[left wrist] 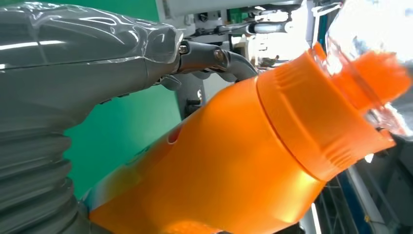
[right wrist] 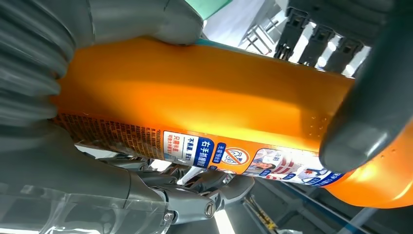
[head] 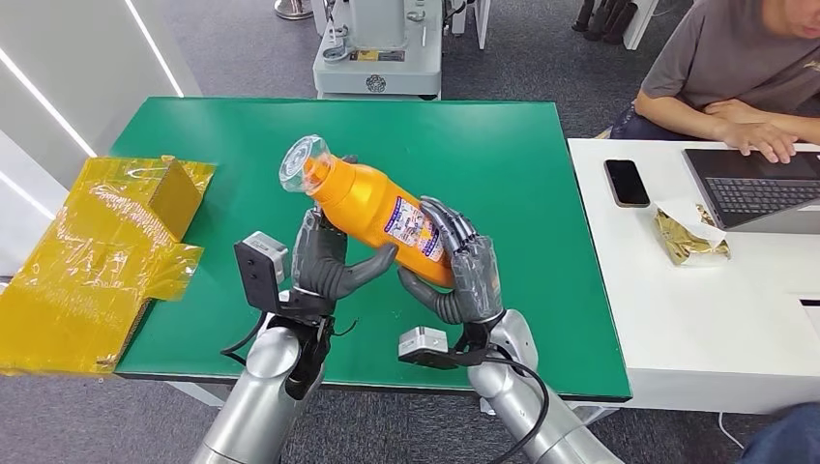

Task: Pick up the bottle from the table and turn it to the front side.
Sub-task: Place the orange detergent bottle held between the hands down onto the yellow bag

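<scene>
Bottle (head: 379, 209) first, since everything is arranged around it: it is hanging clear above the green tabletop (head: 503, 145), tilted, with its clear-capped neck pointing up and away to the robot's left and its base dropping toward the right. Only the right hand is holding it, the left open beside it, which I take to be the way of rolling it about its long axis without letting it fall. Its left hand (head: 329, 263) is open around the neck end, not yet holding it, thumb reaching across the orange body, fingers up behind the shoulder. Its right hand (head: 464, 271) is clamping the lower end, dark fingers (head: 453, 232) lying over the printed label (head: 418, 228), thumb pressing from beneath. That label is facing up and sideways, so the turn looks partway done to me. Off to the side, a yellow wrapped bundle (head: 87, 261) is lying over the tabletop's left edge, and a person (head: 725, 77) is typing on a laptop (head: 754, 184) at the neighbouring white desk.
</scene>
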### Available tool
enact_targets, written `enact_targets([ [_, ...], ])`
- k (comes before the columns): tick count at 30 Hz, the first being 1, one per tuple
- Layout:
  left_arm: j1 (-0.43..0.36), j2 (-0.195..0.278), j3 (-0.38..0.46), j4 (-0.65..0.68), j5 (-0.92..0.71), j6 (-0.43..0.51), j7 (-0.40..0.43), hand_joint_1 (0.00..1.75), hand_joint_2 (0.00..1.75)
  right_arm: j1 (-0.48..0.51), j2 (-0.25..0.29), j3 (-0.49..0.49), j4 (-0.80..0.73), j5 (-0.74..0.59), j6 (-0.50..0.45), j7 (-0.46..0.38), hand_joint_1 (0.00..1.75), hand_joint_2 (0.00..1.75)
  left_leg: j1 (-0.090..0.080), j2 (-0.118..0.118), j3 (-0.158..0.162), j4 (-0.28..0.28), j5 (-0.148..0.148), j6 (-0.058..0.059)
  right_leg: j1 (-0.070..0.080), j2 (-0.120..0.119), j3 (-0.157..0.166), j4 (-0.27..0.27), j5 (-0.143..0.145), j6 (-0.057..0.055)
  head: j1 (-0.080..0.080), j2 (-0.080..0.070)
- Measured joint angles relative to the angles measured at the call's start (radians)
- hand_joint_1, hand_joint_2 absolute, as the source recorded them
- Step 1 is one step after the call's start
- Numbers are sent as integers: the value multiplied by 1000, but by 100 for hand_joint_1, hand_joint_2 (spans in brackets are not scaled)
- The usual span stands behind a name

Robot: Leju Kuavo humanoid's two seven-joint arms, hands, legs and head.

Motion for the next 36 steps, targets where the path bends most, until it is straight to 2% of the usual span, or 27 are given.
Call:
enact_targets([
  [8, -35, -2, 31, 44, -1, -15, -13, 0, 175, -37, -6, 86, 39, -121, 49, 2, 175, 175, 0, 0, 0, 0, 0, 0, 0, 0, 0, 0, 0, 0, 0, 0],
  [20, -30, -6, 62, 51, -23, -7, -11, 0, 175, -62, -12, 133, 110, -141, 156, 8, 175, 175, 0, 0, 0, 0, 0, 0, 0, 0, 0, 0, 0, 0, 0, 0],
  [30, -25, -7, 81, 51, -33, -8, -3, 0, 175, -68, -14, 140, 154, -138, 177, 13, 175, 175, 0, 0, 0, 0, 0, 0, 0, 0, 0, 0, 0, 0, 0, 0],
  [34, -22, -7, 88, 50, -45, -14, 0, 175, 175, -81, -14, 143, 175, -138, 176, 9, 175, 175, 0, 0, 0, 0, 0, 0, 0, 0, 0, 0, 0, 0, 0, 0],
  [36, -21, -7, 91, 50, -46, -29, 0, 175, 175, -88, -14, 143, 186, -139, 174, 7, 175, 175, 0, 0, 0, 0, 0, 0, 0, 0, 0, 0, 0, 0, 0, 0],
])
